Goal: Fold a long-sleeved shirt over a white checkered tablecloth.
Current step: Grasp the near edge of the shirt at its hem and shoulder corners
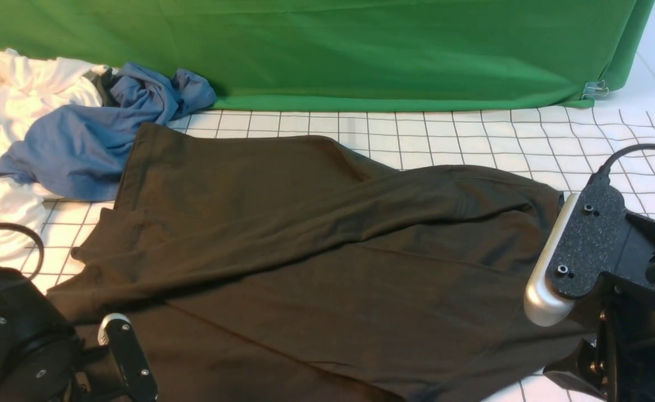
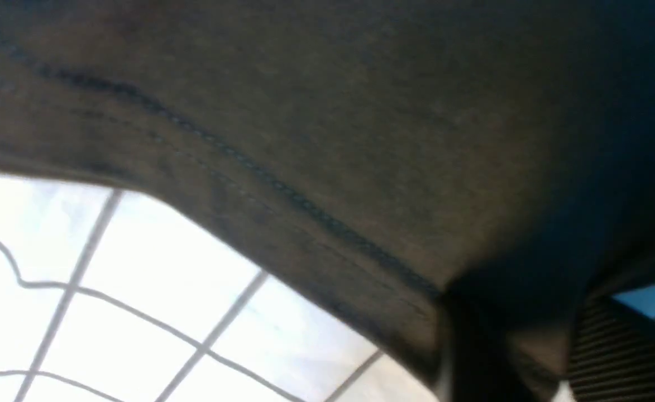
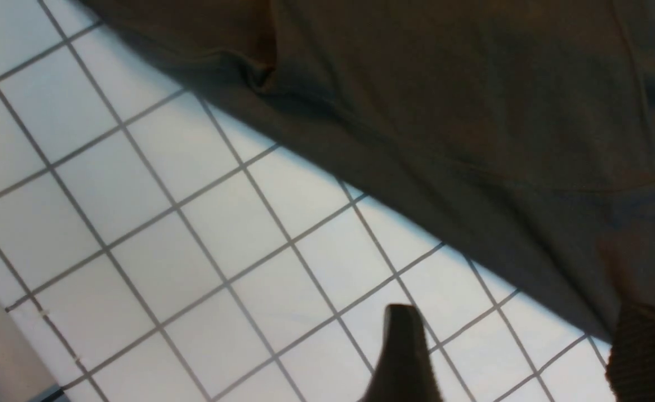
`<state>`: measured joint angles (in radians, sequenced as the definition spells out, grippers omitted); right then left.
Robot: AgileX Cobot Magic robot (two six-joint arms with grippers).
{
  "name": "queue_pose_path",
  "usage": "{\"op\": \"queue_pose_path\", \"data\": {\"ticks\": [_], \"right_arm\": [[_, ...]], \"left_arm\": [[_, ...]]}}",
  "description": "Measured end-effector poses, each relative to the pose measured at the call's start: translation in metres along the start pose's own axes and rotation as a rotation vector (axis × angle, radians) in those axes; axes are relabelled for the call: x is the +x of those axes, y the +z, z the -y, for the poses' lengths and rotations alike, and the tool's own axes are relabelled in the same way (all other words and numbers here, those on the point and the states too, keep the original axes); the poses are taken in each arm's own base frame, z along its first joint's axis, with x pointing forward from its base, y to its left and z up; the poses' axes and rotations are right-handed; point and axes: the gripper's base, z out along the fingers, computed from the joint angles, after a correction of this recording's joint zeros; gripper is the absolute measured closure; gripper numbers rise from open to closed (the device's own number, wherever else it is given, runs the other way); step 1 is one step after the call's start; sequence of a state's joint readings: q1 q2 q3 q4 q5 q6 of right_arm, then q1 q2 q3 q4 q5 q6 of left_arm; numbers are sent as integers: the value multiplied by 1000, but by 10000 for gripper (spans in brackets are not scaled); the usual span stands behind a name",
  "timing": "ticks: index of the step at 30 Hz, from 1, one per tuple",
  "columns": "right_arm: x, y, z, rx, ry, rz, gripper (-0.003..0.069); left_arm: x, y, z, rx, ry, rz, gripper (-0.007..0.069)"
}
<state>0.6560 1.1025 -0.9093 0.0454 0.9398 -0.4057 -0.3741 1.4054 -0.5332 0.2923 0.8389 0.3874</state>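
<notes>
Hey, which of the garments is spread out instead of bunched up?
The black long-sleeved shirt, spread across the checkered tablecloth; the blue garment and white garment lie crumpled at far left.

Shirt (image 1: 305,251) on tablecloth (image 1: 472,134), garments (image 1: 70,139) apparently touching its far-left corner

left pincer (image 2: 528,353) closing, right pincer (image 3: 520,335) spread wide, both low.

The long-sleeved shirt (image 1: 305,240) I see is plain dark charcoal with a brownish cast. The white checkered tablecloth (image 1: 472,134) carries thin dark grid lines forming squares. The backdrop cloth (image 1: 361,50) is solid green, one crumpled garment (image 1: 92,134) blue, another (image 1: 31,84) white. My right claw (image 3: 522,363) is black.
</notes>
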Motion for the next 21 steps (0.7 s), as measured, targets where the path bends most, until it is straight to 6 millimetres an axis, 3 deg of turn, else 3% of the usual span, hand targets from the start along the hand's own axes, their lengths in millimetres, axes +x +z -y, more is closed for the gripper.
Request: {"op": "queue_pose_path", "data": {"ticks": [4, 10, 13, 21], "right_arm": [[1, 0, 3, 36, -16, -15, 162], [9, -2, 15, 171, 15, -98, 162], [11, 0, 23, 217, 43, -128, 162], [14, 38, 51, 220, 117, -256, 162]], "left_arm": [[-4, -8, -5, -26, -41, 36, 643], [-6, -42, -18, -81, -102, 76, 653], [-5, -48, -22, -90, -110, 67, 653], [-6, -50, -23, -91, -120, 78, 653]]}}
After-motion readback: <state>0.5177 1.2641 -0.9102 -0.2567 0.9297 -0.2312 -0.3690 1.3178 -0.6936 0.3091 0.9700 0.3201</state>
